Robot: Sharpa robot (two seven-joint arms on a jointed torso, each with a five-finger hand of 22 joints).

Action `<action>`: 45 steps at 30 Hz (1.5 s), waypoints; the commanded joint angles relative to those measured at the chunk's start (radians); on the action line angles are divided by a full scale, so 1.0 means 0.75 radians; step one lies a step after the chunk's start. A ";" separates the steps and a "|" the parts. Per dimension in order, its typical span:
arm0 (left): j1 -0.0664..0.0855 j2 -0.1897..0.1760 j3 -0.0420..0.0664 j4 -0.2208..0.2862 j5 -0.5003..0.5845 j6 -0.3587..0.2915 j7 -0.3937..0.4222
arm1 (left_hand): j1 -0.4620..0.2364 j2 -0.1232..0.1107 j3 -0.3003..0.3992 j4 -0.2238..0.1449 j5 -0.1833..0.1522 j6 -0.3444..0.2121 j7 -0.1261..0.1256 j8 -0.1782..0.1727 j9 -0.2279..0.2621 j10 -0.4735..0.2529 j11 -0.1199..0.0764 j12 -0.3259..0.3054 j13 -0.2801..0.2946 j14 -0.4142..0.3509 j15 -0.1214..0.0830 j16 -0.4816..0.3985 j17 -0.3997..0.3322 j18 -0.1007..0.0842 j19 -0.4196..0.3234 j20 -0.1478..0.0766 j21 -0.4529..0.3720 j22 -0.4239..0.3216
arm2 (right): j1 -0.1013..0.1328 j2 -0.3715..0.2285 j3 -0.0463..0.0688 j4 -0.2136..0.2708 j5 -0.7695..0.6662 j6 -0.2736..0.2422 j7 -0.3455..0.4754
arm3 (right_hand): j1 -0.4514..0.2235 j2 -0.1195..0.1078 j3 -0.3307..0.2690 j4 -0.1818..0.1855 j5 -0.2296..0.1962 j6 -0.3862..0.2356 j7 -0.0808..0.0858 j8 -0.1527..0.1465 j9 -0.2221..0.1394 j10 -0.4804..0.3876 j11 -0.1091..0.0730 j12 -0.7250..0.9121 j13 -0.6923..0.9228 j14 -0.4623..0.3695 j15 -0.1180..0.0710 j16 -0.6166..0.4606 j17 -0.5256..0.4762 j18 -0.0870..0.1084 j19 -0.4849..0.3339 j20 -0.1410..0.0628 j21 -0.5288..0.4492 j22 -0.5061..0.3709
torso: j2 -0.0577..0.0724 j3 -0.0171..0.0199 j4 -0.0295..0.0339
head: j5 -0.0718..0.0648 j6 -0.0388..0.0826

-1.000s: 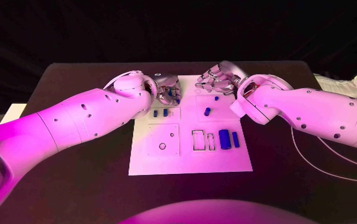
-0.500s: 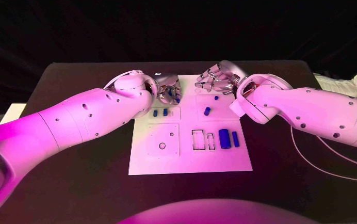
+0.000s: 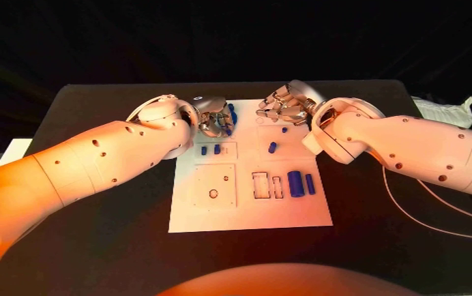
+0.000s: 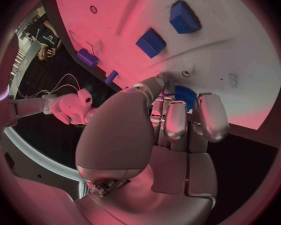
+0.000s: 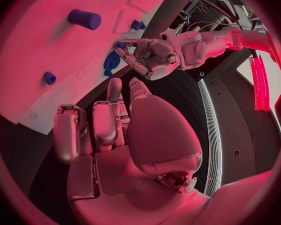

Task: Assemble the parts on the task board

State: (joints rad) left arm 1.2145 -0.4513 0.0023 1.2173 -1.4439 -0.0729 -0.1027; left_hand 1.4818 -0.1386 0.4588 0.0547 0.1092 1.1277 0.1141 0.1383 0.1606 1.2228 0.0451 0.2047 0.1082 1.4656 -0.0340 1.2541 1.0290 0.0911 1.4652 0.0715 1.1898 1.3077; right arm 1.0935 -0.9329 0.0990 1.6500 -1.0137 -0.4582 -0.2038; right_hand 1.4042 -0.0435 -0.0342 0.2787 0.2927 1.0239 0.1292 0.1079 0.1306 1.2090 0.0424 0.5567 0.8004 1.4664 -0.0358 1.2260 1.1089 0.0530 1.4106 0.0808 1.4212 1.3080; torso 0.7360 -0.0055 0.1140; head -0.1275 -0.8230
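The white rectangular task board [image 3: 251,207] lies in the middle of the black counter [image 3: 89,241], and both silver hands hover over its far end. The left hand [image 3: 213,117] has its fingers curled around a blue gear – in the left wrist view the blue piece [image 4: 185,93] peeks out just past the fingertips [image 4: 176,119], right over the board's far edge. The right hand [image 3: 282,108] sits just beside it with fingers loosely bent and nothing in them. Small blue parts lie on the board: two short pegs [image 3: 211,150] under the left hand, a small tilted cylinder [image 3: 273,147] near the middle, and two larger upright blue cylinders [image 3: 301,182] beside a row of rectangular slots [image 3: 262,185]
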 commanded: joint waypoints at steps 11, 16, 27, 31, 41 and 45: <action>0.027 -0.128 0.033 0.112 0.180 -0.026 -0.020 | -0.034 -0.015 0.016 -0.006 -0.004 0.010 0.010 -0.013 -0.005 0.009 0.008 -0.023 -0.001 0.030 0.003 0.011 -0.011 -0.025 0.023 -0.005 0.023 0.088 | -0.001 -0.003 0.000 -0.002 -0.003 0.009 0.009 | 0.003 0.012 -0.006 -0.003 0.005 -0.011 0.000 -0.009 0.002 -0.008 -0.002 -0.007 -0.002 0.027 0.004 -0.008 0.000 0.008 -0.007 -0.003 -0.006 0.056 | -0.002 -0.0014 0.0067 | -0.002 0.005; 0.029 -0.158 0.032 0.122 0.199 0.018 -0.031 | -0.049 -0.023 0.016 -0.007 -0.005 0.012 0.008 -0.017 -0.006 0.011 0.007 -0.030 -0.001 0.028 0.003 0.011 -0.018 -0.025 0.023 -0.005 0.024 0.090 | -0.001 -0.004 0.000 -0.003 -0.003 0.010 0.009 | 0.003 0.012 -0.006 -0.003 0.005 -0.011 0.000 -0.009 0.002 -0.008 -0.002 -0.007 -0.002 0.027 0.004 -0.008 0.000 0.008 -0.007 -0.003 -0.006 0.056 | -0.001 -0.0033 0.0071 | -0.004 0.002; 0.025 -0.161 0.015 0.104 0.136 0.051 -0.037 | -0.056 -0.025 0.016 -0.007 -0.005 0.013 0.007 -0.018 -0.007 0.012 0.007 -0.033 -0.001 0.027 0.003 0.011 -0.020 -0.025 0.023 -0.004 0.026 0.092 | -0.001 -0.001 0.000 -0.004 -0.003 0.014 0.009 | 0.003 0.012 -0.006 -0.003 0.005 -0.011 0.000 -0.009 0.002 -0.008 -0.002 -0.007 -0.002 0.027 0.004 -0.008 0.000 0.008 -0.007 -0.003 -0.006 0.056 | 0.002 -0.0023 0.0008 | 0.013 0.006; 0.021 -0.150 0.008 0.091 0.109 0.051 -0.032 | -0.057 -0.025 0.016 -0.007 -0.005 0.013 0.007 -0.018 -0.007 0.012 0.007 -0.034 -0.002 0.027 0.003 0.010 -0.023 -0.025 0.022 -0.004 0.025 0.091 | -0.001 -0.001 0.000 -0.005 -0.003 0.015 0.008 | 0.003 0.012 -0.006 -0.003 0.005 -0.011 0.000 -0.009 0.002 -0.008 -0.002 -0.007 -0.002 0.027 0.004 -0.008 0.000 0.008 -0.007 -0.003 -0.006 0.056 | 0.001 -0.0011 0.0008 | 0.014 0.004; 0.014 -0.137 0.004 0.084 0.080 0.070 -0.028 | -0.059 -0.024 0.017 -0.008 -0.005 0.016 0.005 -0.018 -0.007 0.015 0.006 -0.035 -0.001 0.027 0.002 0.010 -0.024 -0.025 0.022 -0.004 0.024 0.092 | -0.001 -0.001 0.000 -0.003 -0.003 0.016 0.008 | 0.003 0.012 -0.006 -0.003 0.005 -0.011 0.000 -0.009 0.002 -0.008 -0.002 -0.007 -0.002 0.027 0.004 -0.008 0.000 0.008 -0.007 -0.003 -0.006 0.056 | 0.000 0.0001 0.0024 | 0.016 -0.003; 0.013 -0.136 0.003 0.083 0.074 0.081 -0.031 | -0.059 -0.024 0.017 -0.008 -0.005 0.016 0.005 -0.018 -0.007 0.015 0.006 -0.035 -0.001 0.027 0.002 0.010 -0.024 -0.025 0.022 -0.004 0.024 0.092 | -0.001 -0.001 0.000 -0.003 -0.003 0.016 0.008 | 0.003 0.012 -0.006 -0.003 0.005 -0.011 0.000 -0.009 0.002 -0.008 -0.002 -0.007 -0.002 0.027 0.004 -0.008 0.000 0.008 -0.007 -0.003 -0.006 0.056 | 0.000 0.0001 0.0018 | 0.015 -0.005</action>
State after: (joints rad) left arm 1.2252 -0.5552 0.0047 1.2793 -1.3692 -0.0376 -0.1278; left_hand 1.4453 -0.1564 0.4652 0.0481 0.1092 1.1305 0.1173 0.1289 0.1535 1.2275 0.0499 0.1852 0.1078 1.4656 -0.0339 1.2578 1.0125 0.0926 1.4651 0.0716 1.2044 1.3074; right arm 1.0931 -0.9345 0.0989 1.6467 -1.0123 -0.4565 -0.2041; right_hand 1.4042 -0.0435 -0.0342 0.2787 0.2925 1.0239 0.1292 0.1079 0.1310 1.2090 0.0424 0.5567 0.7998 1.4664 -0.0358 1.2260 1.1090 0.0530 1.4106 0.0808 1.4212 1.3075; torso 0.7365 -0.0054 0.1154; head -0.1159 -0.8259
